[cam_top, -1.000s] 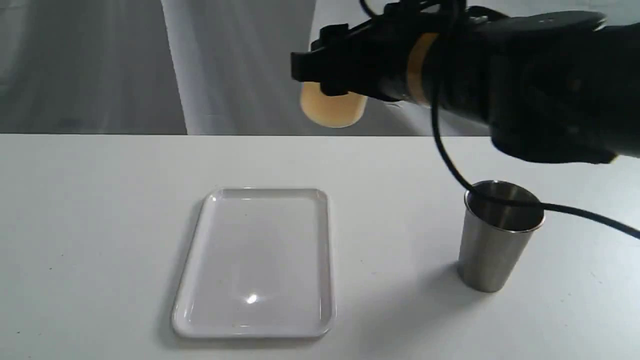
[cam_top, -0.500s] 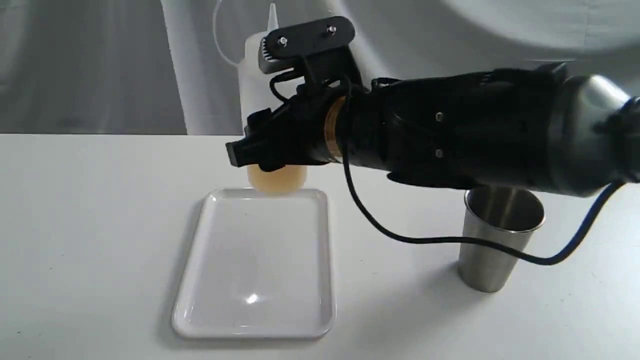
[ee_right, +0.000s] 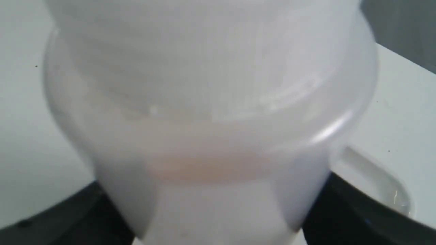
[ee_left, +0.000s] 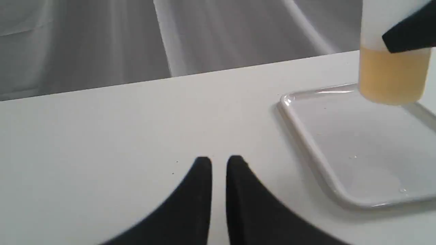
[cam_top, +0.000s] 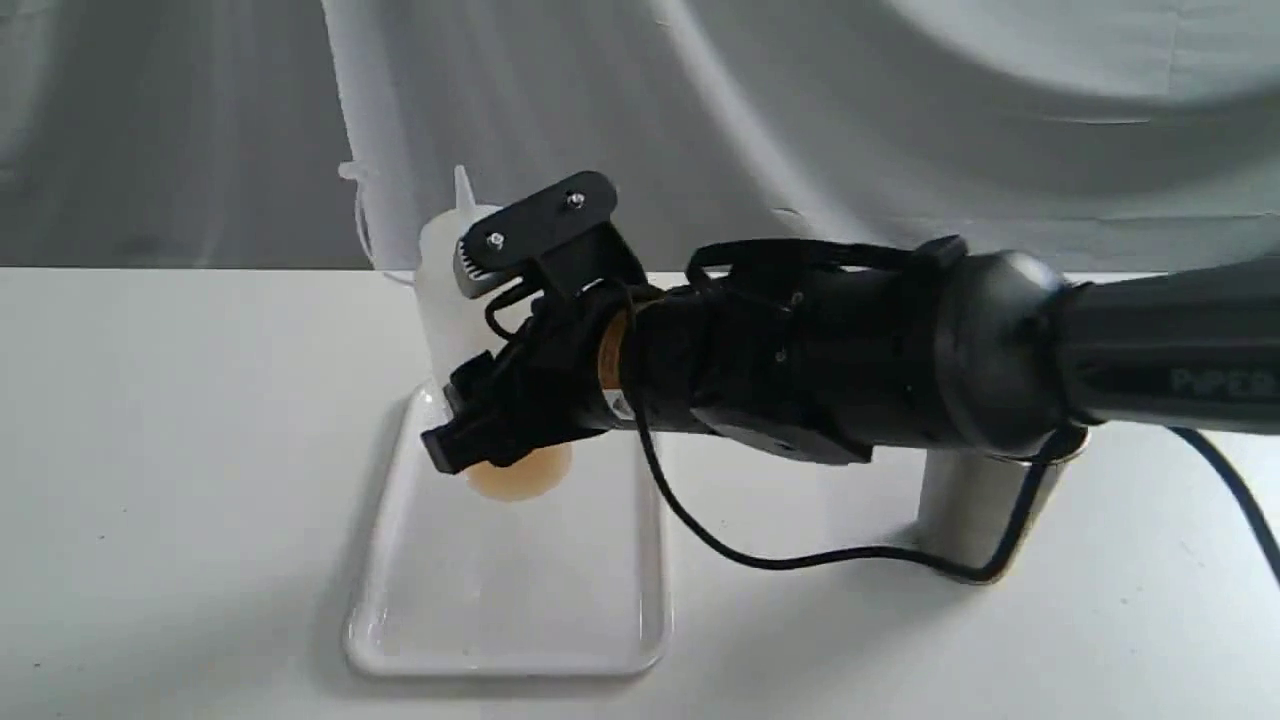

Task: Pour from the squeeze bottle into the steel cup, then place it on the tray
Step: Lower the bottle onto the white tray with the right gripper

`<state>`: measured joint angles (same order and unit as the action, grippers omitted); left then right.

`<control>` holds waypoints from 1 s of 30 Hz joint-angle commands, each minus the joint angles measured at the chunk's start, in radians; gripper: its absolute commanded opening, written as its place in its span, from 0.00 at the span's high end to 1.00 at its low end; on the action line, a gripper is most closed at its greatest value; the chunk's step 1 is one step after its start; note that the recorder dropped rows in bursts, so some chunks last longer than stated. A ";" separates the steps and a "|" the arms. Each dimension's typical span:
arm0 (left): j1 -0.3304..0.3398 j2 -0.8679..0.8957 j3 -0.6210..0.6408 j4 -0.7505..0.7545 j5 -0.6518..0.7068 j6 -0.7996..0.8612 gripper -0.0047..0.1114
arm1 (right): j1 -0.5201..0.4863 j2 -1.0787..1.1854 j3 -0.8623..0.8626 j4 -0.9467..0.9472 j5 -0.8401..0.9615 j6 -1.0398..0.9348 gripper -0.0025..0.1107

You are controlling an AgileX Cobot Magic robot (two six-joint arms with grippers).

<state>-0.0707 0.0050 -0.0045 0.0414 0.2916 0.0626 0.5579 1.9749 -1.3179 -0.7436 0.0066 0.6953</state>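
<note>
Right gripper (cam_top: 490, 440) clamped around upright translucent whitish squeeze bottle (cam_top: 445, 290) — glossy white rectangular tray (cam_top: 500, 600) lies directly below the grip, contact unclear.

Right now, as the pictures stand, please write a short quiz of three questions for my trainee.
1. True or false: the left tool holds nothing.
2. The squeeze bottle is over: A a bowl, B the tray, C a plate.
3. In the exterior view, what stands on the table to the right of the tray?
Key: 1 true. 2 B. 3 the steel cup.
</note>
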 commanded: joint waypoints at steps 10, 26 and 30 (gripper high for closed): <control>-0.003 -0.005 0.004 0.003 -0.007 -0.002 0.89 | 0.001 0.064 -0.009 0.357 -0.077 -0.326 0.64; -0.003 -0.005 0.004 0.003 -0.007 -0.002 0.89 | 0.017 0.071 -0.005 0.756 -0.057 -0.718 0.64; -0.003 -0.005 0.004 0.003 -0.007 -0.002 0.89 | 0.022 0.088 -0.005 0.774 -0.061 -0.729 0.64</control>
<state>-0.0707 0.0050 -0.0045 0.0414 0.2916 0.0626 0.5774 2.0624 -1.3179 0.0088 -0.0245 -0.0136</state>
